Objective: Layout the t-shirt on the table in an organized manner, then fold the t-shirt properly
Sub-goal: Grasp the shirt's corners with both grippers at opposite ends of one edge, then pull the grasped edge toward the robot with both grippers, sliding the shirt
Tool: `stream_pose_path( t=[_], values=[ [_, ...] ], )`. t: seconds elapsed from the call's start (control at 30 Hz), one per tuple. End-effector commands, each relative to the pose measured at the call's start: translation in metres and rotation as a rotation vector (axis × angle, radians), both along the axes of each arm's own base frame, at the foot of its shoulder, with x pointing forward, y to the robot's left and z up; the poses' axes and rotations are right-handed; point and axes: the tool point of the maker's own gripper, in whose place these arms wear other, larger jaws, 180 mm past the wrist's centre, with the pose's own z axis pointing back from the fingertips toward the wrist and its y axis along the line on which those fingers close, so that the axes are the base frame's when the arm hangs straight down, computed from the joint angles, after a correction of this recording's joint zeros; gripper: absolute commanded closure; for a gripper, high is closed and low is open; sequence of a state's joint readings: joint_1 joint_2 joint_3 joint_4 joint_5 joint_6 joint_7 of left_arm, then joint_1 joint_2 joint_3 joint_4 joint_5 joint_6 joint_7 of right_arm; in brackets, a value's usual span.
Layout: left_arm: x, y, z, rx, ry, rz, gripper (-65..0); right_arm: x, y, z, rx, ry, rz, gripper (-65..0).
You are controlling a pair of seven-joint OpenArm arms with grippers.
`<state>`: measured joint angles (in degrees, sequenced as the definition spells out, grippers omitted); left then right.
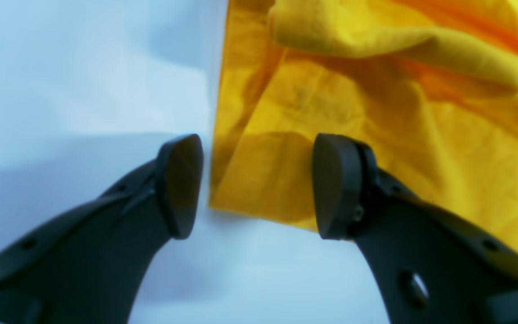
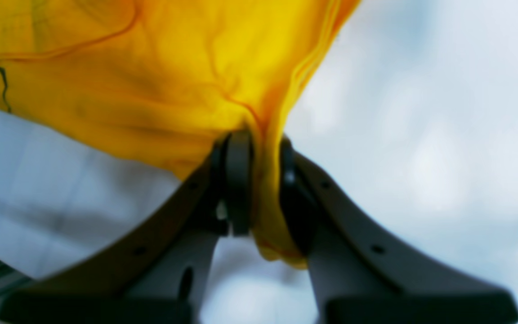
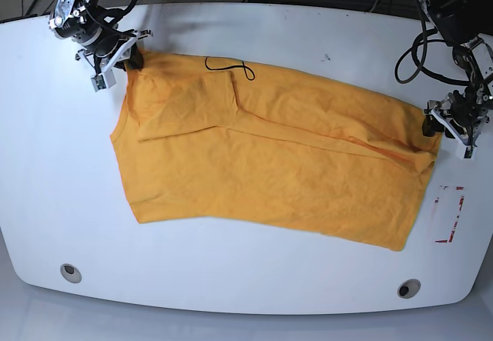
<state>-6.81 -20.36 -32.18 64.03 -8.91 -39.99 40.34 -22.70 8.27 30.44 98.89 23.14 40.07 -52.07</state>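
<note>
The orange-yellow t-shirt [image 3: 269,156] lies spread across the white table [image 3: 246,25], wrinkled, with one part folded over near its left end. A thin black thread [image 3: 231,68] curls near its far edge. At the shirt's far-left corner my right gripper [image 3: 132,55] is shut, and the right wrist view shows a bunch of cloth pinched in that gripper [image 2: 263,189]. At the shirt's right edge my left gripper [image 3: 431,122] stands open. In the left wrist view a corner of the t-shirt [image 1: 376,112] lies between the spread fingers of the left gripper [image 1: 259,184], low over the table.
Two round grey grommet holes [image 3: 71,272] [image 3: 409,288] sit near the table's front edge. A red-outlined rectangle mark [image 3: 449,214] lies just right of the shirt's near-right corner. Cables [image 3: 408,56] hang behind the arm on the right.
</note>
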Motion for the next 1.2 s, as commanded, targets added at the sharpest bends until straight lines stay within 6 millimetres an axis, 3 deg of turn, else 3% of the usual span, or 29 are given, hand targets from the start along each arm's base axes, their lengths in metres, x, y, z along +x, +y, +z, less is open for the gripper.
stream_pose_path(
  t=[0.0, 0.17, 0.23, 0.6, 0.77, 1.0, 1.17],
  values=[
    [0.002, 0.012, 0.007, 0.052, 0.009, -0.002, -29.7, -0.013, -0.007, -0.008, -0.041, 0.07, 0.013, -8.1],
    [-0.002, 0.013, 0.004, 0.061, 0.027, -0.004, -8.2, -0.013, -0.016, -0.006, -0.068, 0.072, 0.023, -8.1],
    [-0.01, 0.013, 0.0, 0.066, 0.043, -0.006, -3.2, -0.012, -0.02, -0.005, -0.078, 0.073, 0.027, -7.9],
    [-0.041, 0.015, -0.002, 0.129, 0.098, -0.034, -2.9, -0.008, -0.048, 0.005, -0.157, 0.076, 0.059, -7.9],
    [-0.055, 0.0, 0.0, 0.155, 0.122, -0.059, -2.8, -0.007, -0.061, 0.01, -0.195, 0.08, 0.075, -7.9],
    [-0.093, -0.008, 0.006, 0.217, 0.17, -0.072, -2.8, -0.009, -0.076, 0.015, -0.239, 0.092, 0.094, -8.1],
    [-0.122, -0.014, 0.006, 0.245, 0.21, -0.088, -2.8, -0.021, -0.086, 0.015, -0.27, 0.13, 0.113, -8.1]
  ],
)
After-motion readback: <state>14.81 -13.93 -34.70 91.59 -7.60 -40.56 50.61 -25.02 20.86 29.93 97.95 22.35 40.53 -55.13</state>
